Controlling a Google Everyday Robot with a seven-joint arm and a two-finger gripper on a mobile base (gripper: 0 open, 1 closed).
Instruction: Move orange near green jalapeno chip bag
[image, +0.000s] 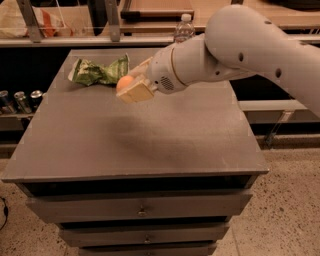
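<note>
The orange (124, 81) is a small round orange fruit held between the fingers of my gripper (131, 86), above the grey cabinet top. My gripper is shut on it, at the end of the white arm (235, 47) that reaches in from the right. The green jalapeno chip bag (98, 71) lies on the far left part of the cabinet top, pinched in the middle. The orange hangs just to the right of the bag's right end, a little nearer to me.
The grey drawer cabinet (135, 145) has drawers below its front edge. A clear water bottle (184, 28) stands at the far edge behind the arm. Several cans (20, 100) sit on a low shelf to the left. A shelf with bags runs along the back.
</note>
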